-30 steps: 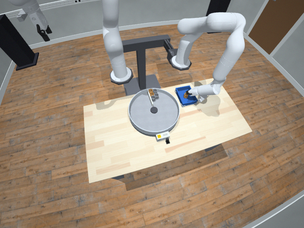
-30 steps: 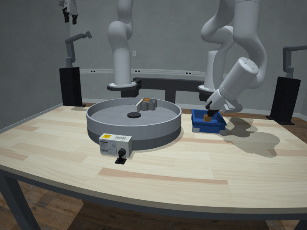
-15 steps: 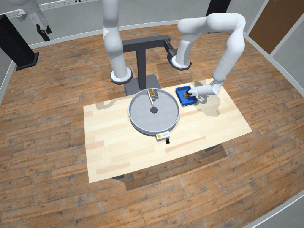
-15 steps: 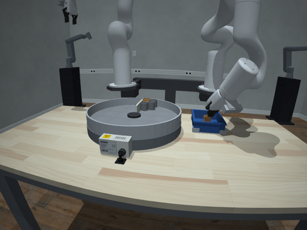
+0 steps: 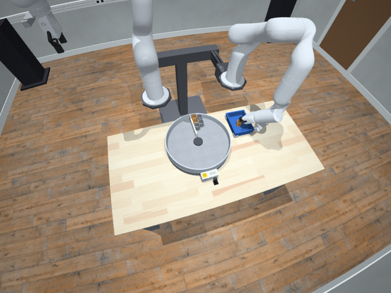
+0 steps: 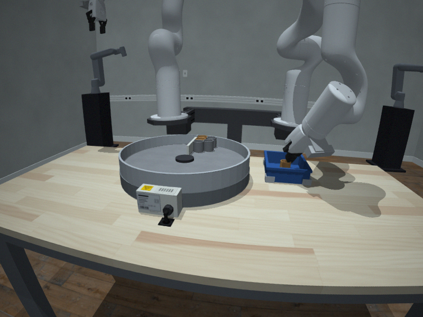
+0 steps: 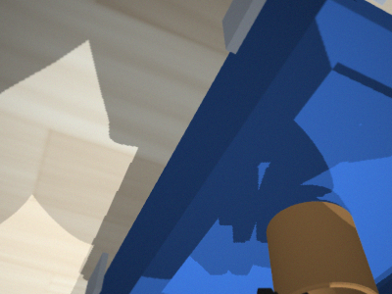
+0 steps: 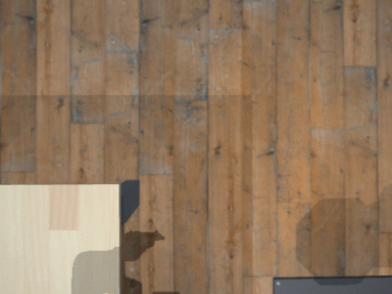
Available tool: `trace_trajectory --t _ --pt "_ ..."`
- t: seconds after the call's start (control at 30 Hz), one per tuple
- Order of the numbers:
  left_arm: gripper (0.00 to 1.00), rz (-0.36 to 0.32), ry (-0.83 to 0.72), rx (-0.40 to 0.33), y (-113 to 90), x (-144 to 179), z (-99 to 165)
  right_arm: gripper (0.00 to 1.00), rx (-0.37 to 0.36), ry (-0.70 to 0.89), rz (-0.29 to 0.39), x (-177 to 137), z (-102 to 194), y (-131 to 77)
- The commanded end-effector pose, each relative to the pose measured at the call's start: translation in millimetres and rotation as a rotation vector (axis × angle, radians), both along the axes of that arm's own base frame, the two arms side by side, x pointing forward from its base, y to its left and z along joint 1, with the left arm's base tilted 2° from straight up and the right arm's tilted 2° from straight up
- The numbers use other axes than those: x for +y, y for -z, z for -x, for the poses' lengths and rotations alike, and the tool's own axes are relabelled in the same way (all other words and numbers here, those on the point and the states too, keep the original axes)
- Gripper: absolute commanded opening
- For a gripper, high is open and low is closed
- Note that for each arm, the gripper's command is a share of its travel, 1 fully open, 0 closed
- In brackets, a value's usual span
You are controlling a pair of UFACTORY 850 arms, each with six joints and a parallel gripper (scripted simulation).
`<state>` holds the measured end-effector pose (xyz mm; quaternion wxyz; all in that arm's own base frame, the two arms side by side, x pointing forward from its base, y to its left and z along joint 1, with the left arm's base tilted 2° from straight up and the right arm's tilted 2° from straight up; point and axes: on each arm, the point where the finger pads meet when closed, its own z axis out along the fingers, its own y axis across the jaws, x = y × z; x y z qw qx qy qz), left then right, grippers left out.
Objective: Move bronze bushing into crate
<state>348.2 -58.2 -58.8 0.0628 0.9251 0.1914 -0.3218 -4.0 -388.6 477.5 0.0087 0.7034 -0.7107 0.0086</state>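
The left gripper (image 5: 242,119) (image 6: 289,156) (image 7: 265,291) is pinched on the bushing's wall, inside the crate (image 5: 233,127) (image 6: 286,176) (image 7: 196,162); bare crate floor lies around. The right gripper (image 5: 57,43) (image 6: 97,27), wide apart, hangs well away from the crate. Beyond the turntable (image 5: 167,151) (image 6: 184,182), a box (image 5: 209,175) (image 6: 159,200) bears a yellow label, print illegible. The bronze bushing (image 5: 238,123) (image 6: 285,163) (image 7: 318,245) is smooth, hollow, orange-brown.

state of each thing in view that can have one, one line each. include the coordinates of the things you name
left end effector (image 5: 241,119) (image 6: 289,159) (image 7: 265,291): shut on bushing wall
right end effector (image 5: 61,46) (image 6: 97,30): open
bronze cylindrical bushing (image 5: 238,123) (image 6: 284,164) (image 7: 318,245): upright, inside crate
blue rectangular crate (image 5: 243,133) (image 6: 286,176) (image 7: 196,162): level, within guides
round grey turntable (image 5: 183,151) (image 6: 184,180): loaded, turning can't be told
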Motion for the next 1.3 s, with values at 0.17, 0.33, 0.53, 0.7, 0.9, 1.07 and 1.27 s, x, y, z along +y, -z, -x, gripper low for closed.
trace_trajectory --t 0.17,0.33,0.53,0.7,0.9,1.07,1.27 --pt "0.0 0.0 0.0 -0.001 -0.1 0.0 -0.8 1.0 0.0 0.0 0.002 -0.4 0.0 -0.8" --pt "0.0 0.0 0.0 -0.001 -0.1 0.0 -0.8 1.0 0.0 0.0 0.002 -0.4 0.0 -0.8" --pt "0.13 0.0 0.0 -0.001 -0.1 0.0 -0.8 1.0 0.0 0.0 0.002 -0.4 0.0 -0.8" --pt "0.13 0.0 0.0 -0.001 -0.1 0.0 -0.8 1.0 0.0 0.0 0.002 -0.4 0.0 -0.8" --pt "0.13 0.0 0.0 -0.001 -0.1 0.0 -0.8 1.0 0.0 0.0 0.002 -0.4 0.0 -0.8" --pt "0.13 0.0 0.0 -0.001 -0.1 0.0 -0.8 1.0 0.0 0.0 0.002 -0.4 0.0 -0.8" --pt "0.13 0.0 0.0 -0.001 -0.1 0.0 -0.8 1.0 0.0 0.0 0.002 -0.4 0.0 -0.8"
